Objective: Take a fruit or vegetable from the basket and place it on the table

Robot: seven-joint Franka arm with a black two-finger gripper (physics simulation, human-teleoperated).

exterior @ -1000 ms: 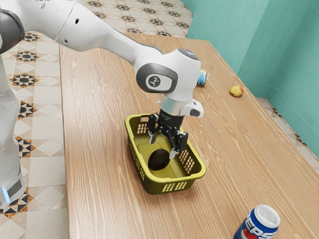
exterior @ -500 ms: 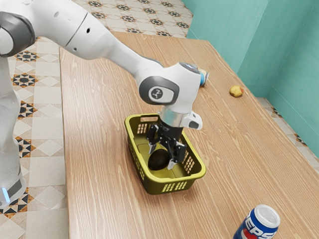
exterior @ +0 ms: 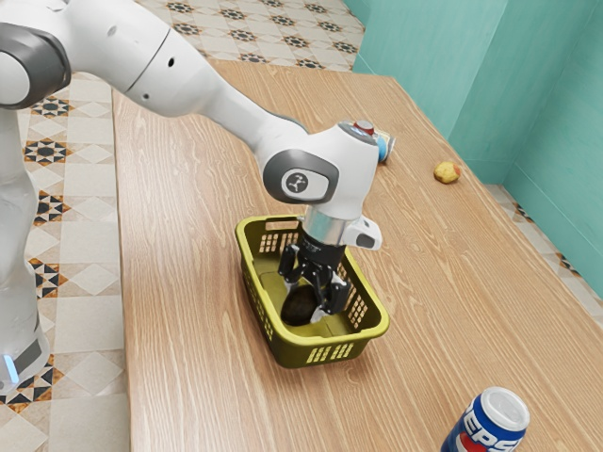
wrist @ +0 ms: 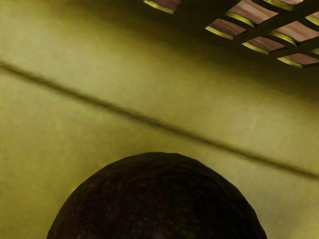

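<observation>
At the exterior view's left, passing above the patterned tile floor point(exterior: 47, 151) with the white arm point(exterior: 193, 80), and bending it down over the wooden table point(exterior: 188, 282). Next toward the right, seeing the yellow-green basket point(exterior: 242, 250) on the table and, inside on its bottom, the dark rounded fruit point(exterior: 298, 310). Just at this fruit, holding the gripper point(exterior: 304, 299) downward within the basket's walls, but not being able to tell whether spread or pinching. In the wrist view, looking closely at the fruit's rounded top, at the basket's bottom with one dark line across, and at a side with many openings. Beyond the arm, seeing part of a small blue-and-white object point(exterior: 382, 148), mostly hidden. Farther right, finding a small yellow-and-red fruit point(exterior: 447, 172) near the table's edge. Nearer to the camera, seeing a blue Pepsi can point(exterior: 485, 426), upright. Past the table, facing the teal wall point(exterior: 490, 75).
</observation>
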